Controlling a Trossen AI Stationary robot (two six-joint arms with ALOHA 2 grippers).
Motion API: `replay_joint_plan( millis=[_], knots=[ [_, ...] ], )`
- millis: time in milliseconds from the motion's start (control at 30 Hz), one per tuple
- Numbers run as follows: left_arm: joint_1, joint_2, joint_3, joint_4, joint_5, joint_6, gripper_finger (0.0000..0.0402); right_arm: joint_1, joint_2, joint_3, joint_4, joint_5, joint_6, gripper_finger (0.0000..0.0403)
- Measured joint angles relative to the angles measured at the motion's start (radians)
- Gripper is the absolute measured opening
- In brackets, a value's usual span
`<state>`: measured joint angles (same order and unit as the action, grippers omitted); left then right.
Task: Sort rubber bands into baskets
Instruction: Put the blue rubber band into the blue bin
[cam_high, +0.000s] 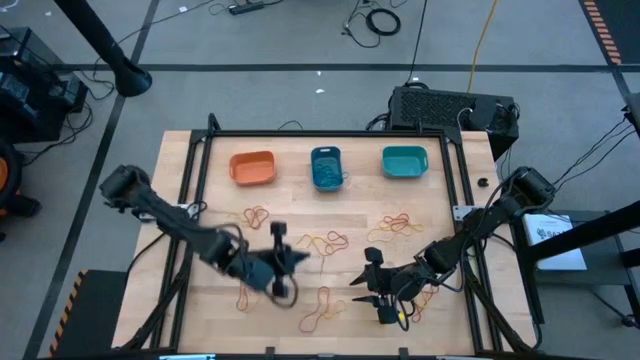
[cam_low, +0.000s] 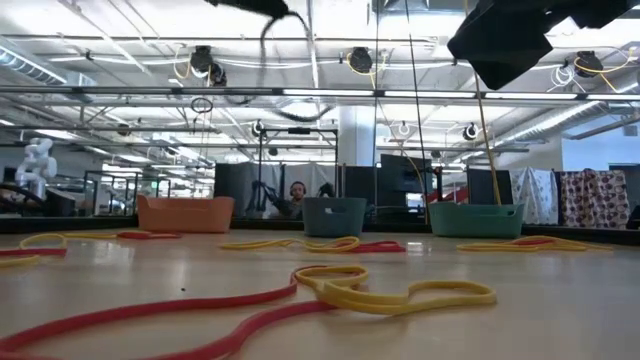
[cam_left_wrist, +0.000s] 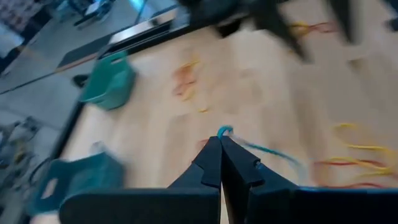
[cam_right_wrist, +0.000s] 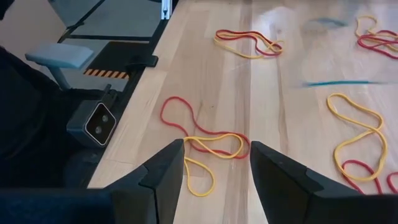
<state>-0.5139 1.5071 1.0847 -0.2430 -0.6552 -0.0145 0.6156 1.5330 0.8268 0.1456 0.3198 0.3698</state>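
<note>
Three baskets stand in a row at the table's far side: orange (cam_high: 252, 167), blue (cam_high: 327, 167), teal (cam_high: 404, 161). Many orange-yellow and red rubber bands (cam_high: 322, 241) lie loose on the wood. My left gripper (cam_high: 298, 262) hangs above the table's near middle, shut on a blue rubber band (cam_left_wrist: 261, 148). My right gripper (cam_high: 362, 288) stands open low over the near right part. Between its fingers (cam_right_wrist: 217, 163), a red and a yellow band (cam_right_wrist: 208, 144) lie on the table, untouched. My left gripper pinches the blue rubber band by one end of its loop (cam_left_wrist: 224, 131) between the very tips of its two shut fingers. The fingers slant downward. The rest of the band trails away slack from the tips, above the table.
More bands lie near the table's front edge (cam_low: 390, 292) and toward the right (cam_high: 402, 224). A black frame (cam_high: 195, 200) borders the wooden top. My right arm (cam_left_wrist: 267, 18) shows dark in the left wrist view, beyond the held band.
</note>
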Motion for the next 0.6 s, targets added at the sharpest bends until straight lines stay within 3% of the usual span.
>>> replay_joint_plan(
  millis=[133,400,600],
  knots=[
    [0.148,-0.053,0.0,-0.042,0.019,0.058,0.0,-0.002,0.0,0.0,0.0,0.001,-0.022,0.0177],
    [0.583,-0.077,0.001,0.0,0.196,0.109,0.0,-0.023,0.0,0.0,0.0,0.001,-0.038,0.0177],
    [0.853,-0.026,0.002,0.128,0.417,0.106,0.0,-0.037,0.0,0.0,-0.011,-0.004,-0.06,0.0177]
  ],
)
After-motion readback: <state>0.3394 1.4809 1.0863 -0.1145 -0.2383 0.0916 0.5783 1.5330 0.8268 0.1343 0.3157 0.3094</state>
